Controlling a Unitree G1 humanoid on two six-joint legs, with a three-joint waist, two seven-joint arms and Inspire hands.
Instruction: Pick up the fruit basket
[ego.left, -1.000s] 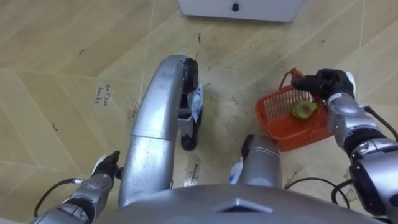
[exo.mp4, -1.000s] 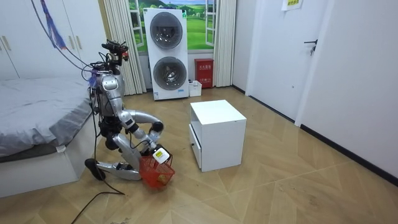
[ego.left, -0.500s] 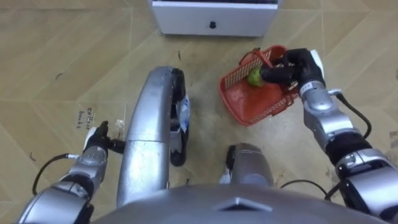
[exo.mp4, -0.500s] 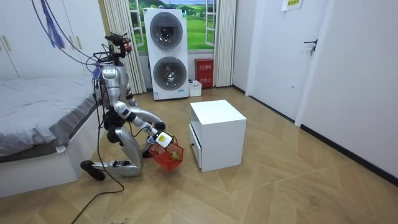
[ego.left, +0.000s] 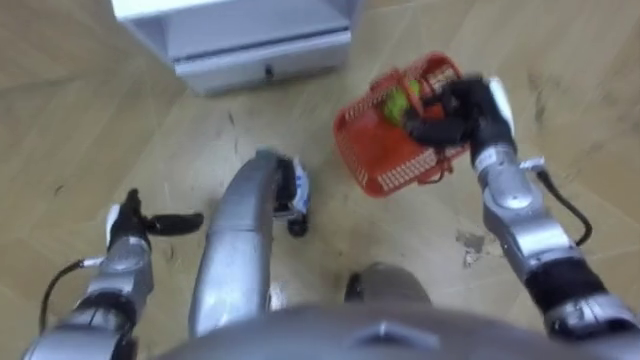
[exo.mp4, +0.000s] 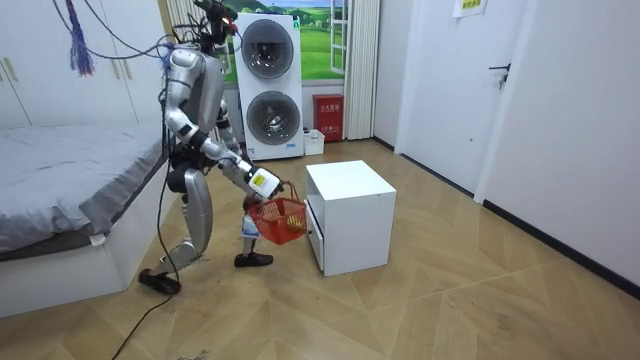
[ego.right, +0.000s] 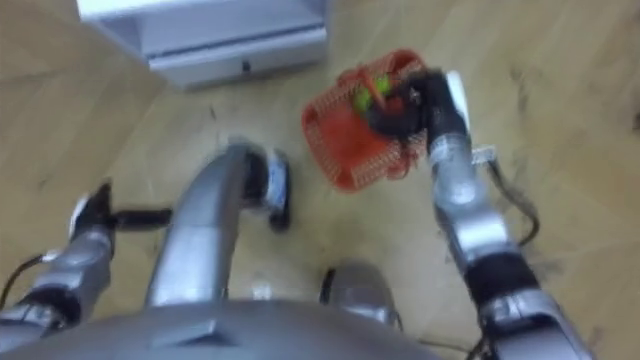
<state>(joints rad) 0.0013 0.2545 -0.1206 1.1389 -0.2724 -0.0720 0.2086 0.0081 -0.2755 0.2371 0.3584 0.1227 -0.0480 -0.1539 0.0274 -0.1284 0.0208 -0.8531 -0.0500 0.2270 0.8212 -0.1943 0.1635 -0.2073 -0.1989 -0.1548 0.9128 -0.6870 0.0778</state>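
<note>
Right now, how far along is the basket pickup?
Done: the fruit basket is off the floor, hanging in the air beside the white cabinet in the room view, with a green fruit inside. In hand: the right hand grips it at the top, fingers curled, and bears it. The left hand hangs open at the side, holding nothing. Left: little, it seems, beyond keeping it steady.
</note>
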